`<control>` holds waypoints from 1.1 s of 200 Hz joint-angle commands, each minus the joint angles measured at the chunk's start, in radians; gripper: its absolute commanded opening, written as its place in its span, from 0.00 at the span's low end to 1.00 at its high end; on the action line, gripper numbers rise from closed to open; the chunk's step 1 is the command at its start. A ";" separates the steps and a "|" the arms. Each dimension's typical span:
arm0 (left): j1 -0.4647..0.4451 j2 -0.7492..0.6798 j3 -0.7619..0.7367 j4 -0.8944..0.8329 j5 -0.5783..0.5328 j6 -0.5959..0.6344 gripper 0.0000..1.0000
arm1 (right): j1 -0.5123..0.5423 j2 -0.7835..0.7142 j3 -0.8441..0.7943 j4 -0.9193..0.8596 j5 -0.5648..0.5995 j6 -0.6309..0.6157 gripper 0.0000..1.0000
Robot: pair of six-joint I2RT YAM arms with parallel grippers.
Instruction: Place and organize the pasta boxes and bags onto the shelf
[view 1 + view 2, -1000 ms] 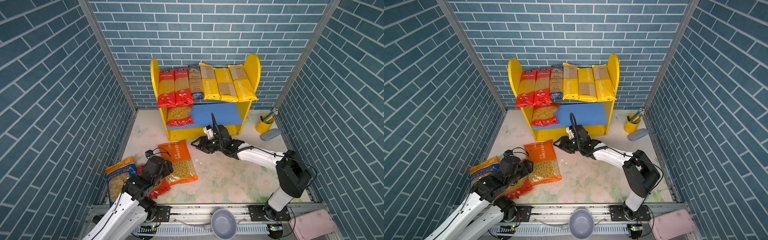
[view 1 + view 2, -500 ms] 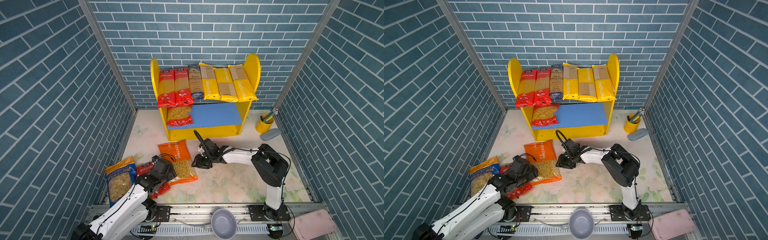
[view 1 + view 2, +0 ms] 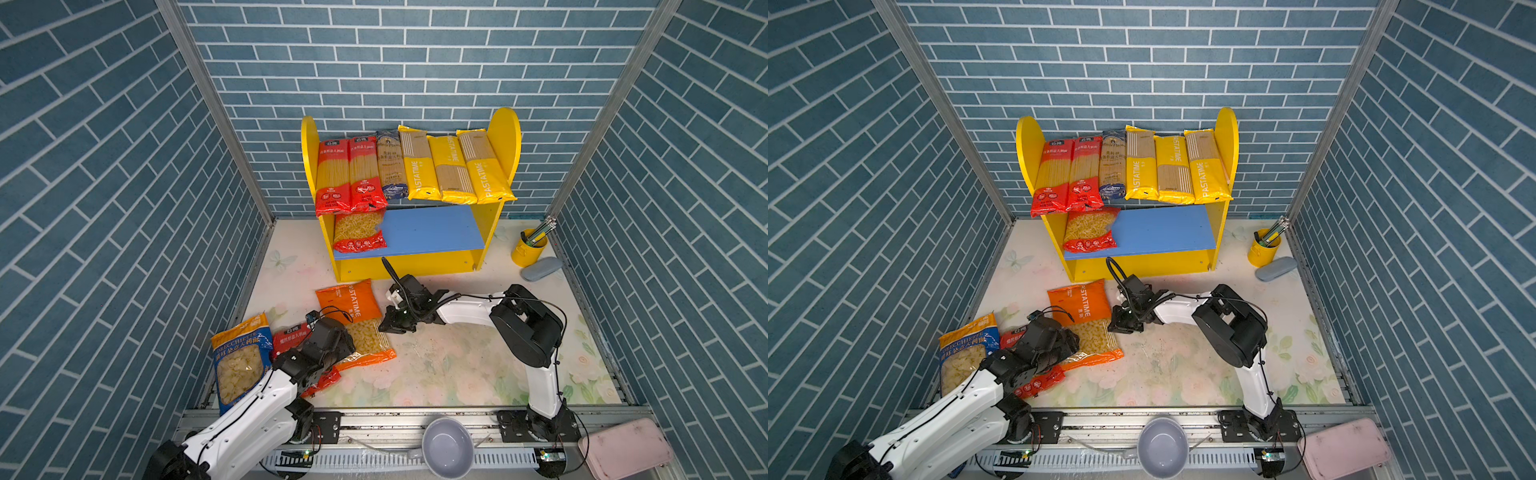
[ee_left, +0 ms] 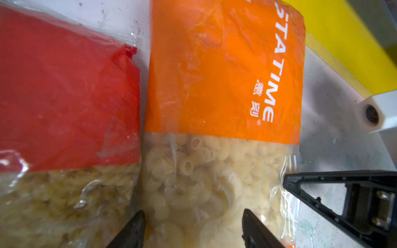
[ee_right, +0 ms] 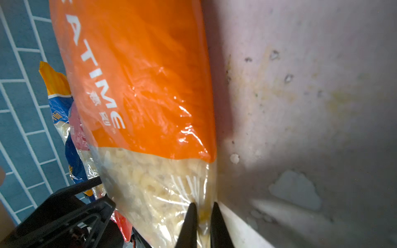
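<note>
Orange bag flat on bench, lower centre of both top views – right gripper pinched shut on its clear edge; left gripper spread open over window – shelf behind.

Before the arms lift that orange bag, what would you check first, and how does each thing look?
1. Right gripper pinching the orange macaroni bag edge: ok, shut on the clear side seam.
2. Left gripper placed: ok, open astride the bag's window.
3. Red pasta bag separate: ok, beside, not overlapping.
4. Blue lower board has room: ok, free beside the red bag.
5. Grip strength: cannot tell.
</note>
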State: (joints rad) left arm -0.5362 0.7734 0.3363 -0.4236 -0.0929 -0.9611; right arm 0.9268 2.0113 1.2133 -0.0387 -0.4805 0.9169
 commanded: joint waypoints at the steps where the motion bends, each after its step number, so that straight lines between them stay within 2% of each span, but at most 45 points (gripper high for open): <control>1: -0.020 -0.028 0.050 -0.058 -0.031 0.018 0.71 | -0.014 -0.086 -0.045 0.009 0.029 0.001 0.02; 38: -0.065 -0.033 0.157 -0.178 -0.156 0.089 0.71 | -0.069 -0.215 -0.165 -0.030 0.045 -0.016 0.00; 67: -0.067 -0.005 0.189 -0.156 -0.149 0.110 0.72 | -0.124 -0.317 -0.243 -0.152 0.067 -0.089 0.00; 95: -0.067 0.019 0.200 -0.132 -0.142 0.124 0.72 | -0.218 -0.444 -0.363 -0.265 0.097 -0.149 0.00; 122: -0.067 0.017 0.209 -0.136 -0.145 0.137 0.72 | -0.296 -0.570 -0.440 -0.388 0.193 -0.184 0.00; 138: -0.067 0.005 0.217 -0.153 -0.157 0.150 0.72 | -0.304 -0.618 -0.447 -0.449 0.283 -0.183 0.00; 151: -0.067 0.000 0.224 -0.167 -0.169 0.162 0.72 | -0.300 -0.636 -0.429 -0.481 0.326 -0.167 0.14; 165: -0.067 0.000 0.235 -0.189 -0.179 0.173 0.72 | -0.249 -0.647 -0.358 -0.568 0.442 -0.159 0.27; 182: -0.067 0.003 0.282 -0.257 -0.228 0.209 0.72 | -0.131 -0.619 -0.230 -0.680 0.598 -0.161 0.32; 202: -0.055 0.041 0.390 -0.361 -0.308 0.285 0.74 | 0.001 -0.529 -0.112 -0.693 0.610 -0.161 0.33; 220: -0.017 0.053 0.433 -0.393 -0.312 0.338 0.76 | 0.122 -0.423 -0.011 -0.632 0.559 -0.192 0.33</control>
State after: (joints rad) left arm -0.5900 0.8154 0.6991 -0.7128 -0.3328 -0.7280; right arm 0.9226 1.4731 1.0748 -0.6479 0.0395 0.7601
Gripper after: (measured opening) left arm 0.751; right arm 0.328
